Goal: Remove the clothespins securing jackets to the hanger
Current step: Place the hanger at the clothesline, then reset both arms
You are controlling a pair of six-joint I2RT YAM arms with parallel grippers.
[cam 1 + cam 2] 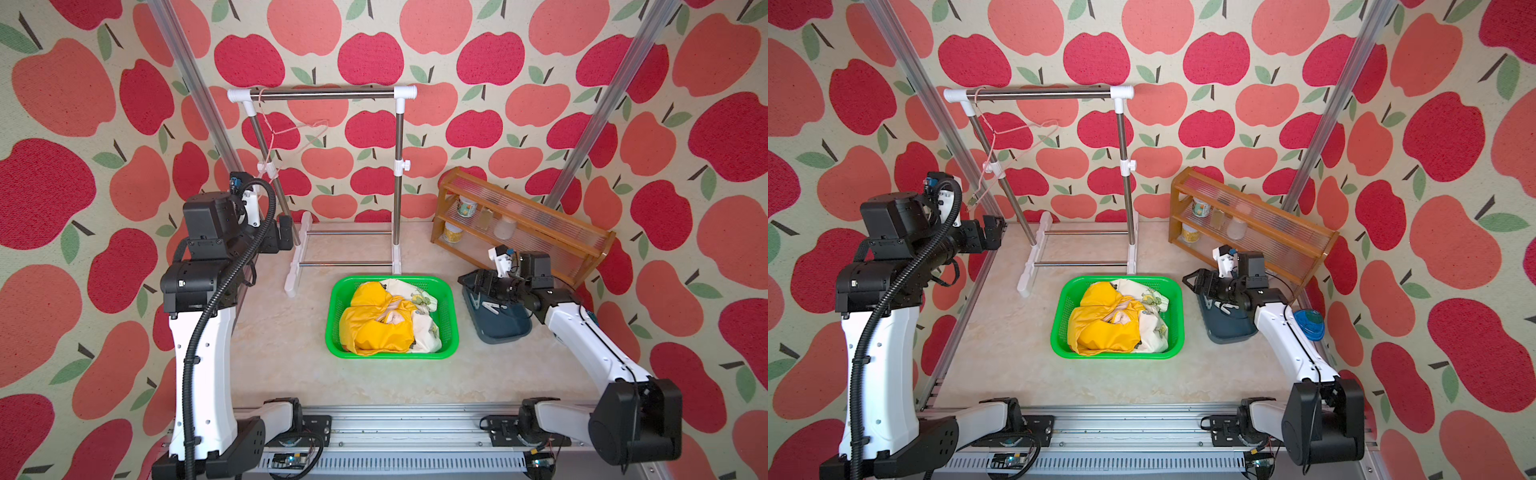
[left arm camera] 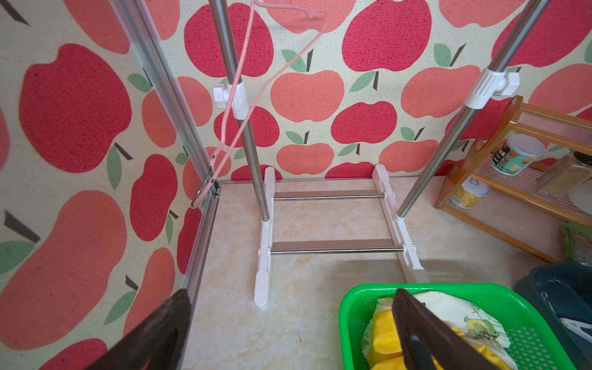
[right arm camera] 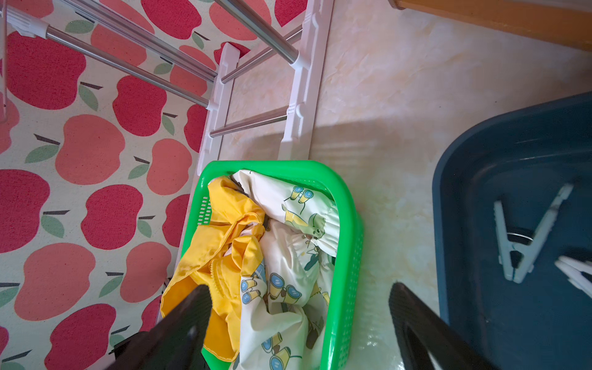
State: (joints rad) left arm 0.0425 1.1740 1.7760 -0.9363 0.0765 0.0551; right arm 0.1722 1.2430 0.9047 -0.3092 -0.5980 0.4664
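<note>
Left hand (image 2: 290, 293) and right hand (image 3: 300, 286) are held open, empty. Near the right, pale plastic clothespins (image 3: 516, 259) are laid in a dark blue tray (image 3: 480, 192). They are judged light and springy, best pinched at the splayed tails. Yellow and cream jackets (image 3: 221, 256) are heaped in a green basket (image 3: 349, 205), off the pink wire hanger (image 2: 249, 32).

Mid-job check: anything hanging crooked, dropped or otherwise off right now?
The pink hanger hangs badly askew at one end of the steel rail, tipped steeply so one shoulder dangles low beside the post. It is bare; the jackets lie crumpled in the green basket.
</note>
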